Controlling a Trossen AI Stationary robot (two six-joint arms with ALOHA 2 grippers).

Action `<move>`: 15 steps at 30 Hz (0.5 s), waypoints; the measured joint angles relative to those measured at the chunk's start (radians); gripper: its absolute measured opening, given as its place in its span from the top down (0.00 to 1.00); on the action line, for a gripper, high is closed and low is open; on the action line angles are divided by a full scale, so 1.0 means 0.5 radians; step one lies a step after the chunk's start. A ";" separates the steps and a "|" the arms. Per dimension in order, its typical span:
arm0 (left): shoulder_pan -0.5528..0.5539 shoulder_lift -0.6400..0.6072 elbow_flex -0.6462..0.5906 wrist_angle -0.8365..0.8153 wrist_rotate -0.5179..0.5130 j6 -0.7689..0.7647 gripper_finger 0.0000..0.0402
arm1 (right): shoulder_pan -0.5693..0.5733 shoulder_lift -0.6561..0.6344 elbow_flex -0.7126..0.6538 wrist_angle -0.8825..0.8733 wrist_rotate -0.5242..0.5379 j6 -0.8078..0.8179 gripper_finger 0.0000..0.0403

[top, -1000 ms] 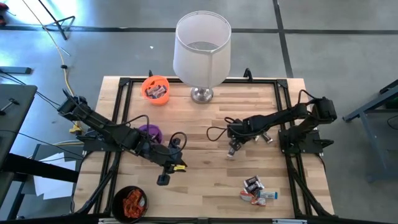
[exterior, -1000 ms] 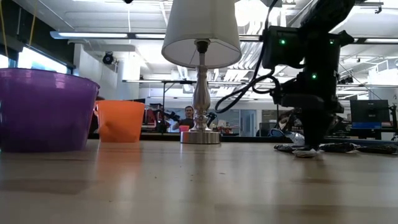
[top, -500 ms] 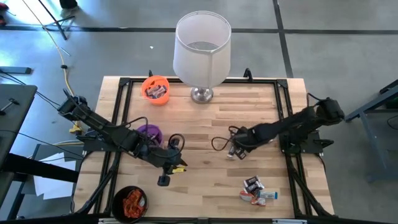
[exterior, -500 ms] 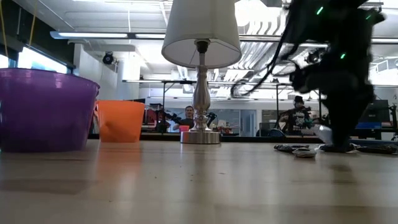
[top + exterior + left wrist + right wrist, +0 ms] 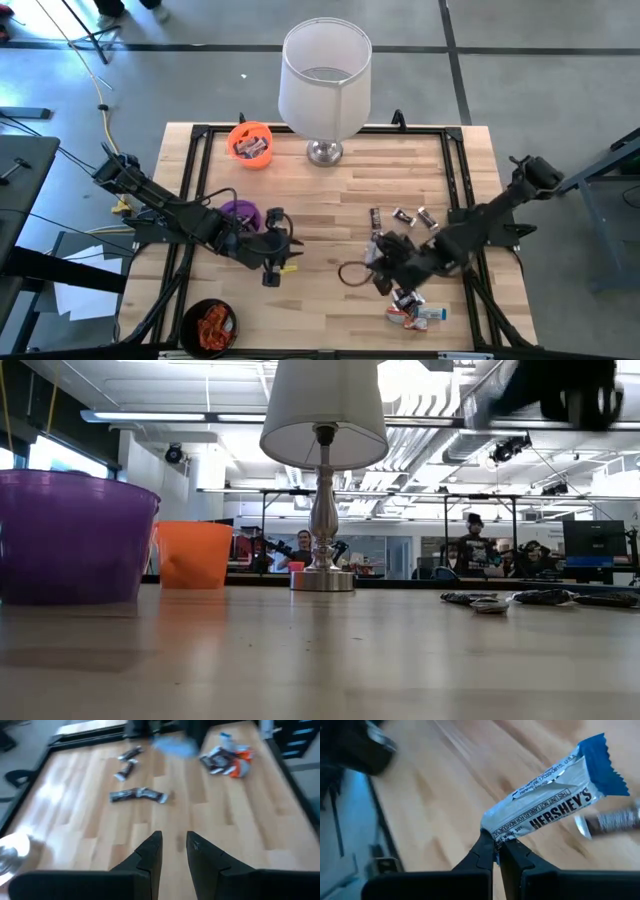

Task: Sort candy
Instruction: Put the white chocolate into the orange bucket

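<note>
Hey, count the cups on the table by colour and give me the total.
Orange cup: 1
Purple cup: 1
Black cup: 1
Total: 3

Right tool (image 5: 496,851) with candy (image 5: 547,802), nearer pile (image 5: 415,308).

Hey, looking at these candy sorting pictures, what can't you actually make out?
- Purple cup: contents hidden, left arm overlaps it from above; low view sees only its wall.
- Right gripper, shut on the silver-white-blue candy: only a blur at the low view's top edge.
- Pile of candy: pieces overlap, count unclear.
- Left gripper: empty, slightly apart.
</note>
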 joint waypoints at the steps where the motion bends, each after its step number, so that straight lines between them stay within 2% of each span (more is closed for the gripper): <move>1: 0.001 0.000 0.000 -0.024 -0.039 -0.017 0.82 | 0.039 0.020 0.078 -0.018 0.093 -0.039 0.99; 4: 0.002 0.000 0.000 -0.029 -0.113 -0.039 0.82 | 0.137 0.103 0.297 -0.088 0.328 -0.199 0.99; 6: 0.001 0.000 -0.050 0.138 -0.214 0.049 0.82 | 0.172 0.187 0.418 -0.123 0.429 -0.311 0.99; 8: -0.009 0.000 -0.160 0.486 -0.275 0.207 0.82 | 0.187 0.279 0.516 -0.206 0.510 -0.402 0.99; 11: -0.005 -0.002 -0.318 1.031 -0.216 0.412 0.82 | 0.187 0.412 0.658 -0.349 0.594 -0.476 0.99; 15: 0.062 -0.004 -0.510 1.520 -0.093 0.432 0.82 | 0.185 0.545 0.834 -0.576 0.684 -0.506 0.99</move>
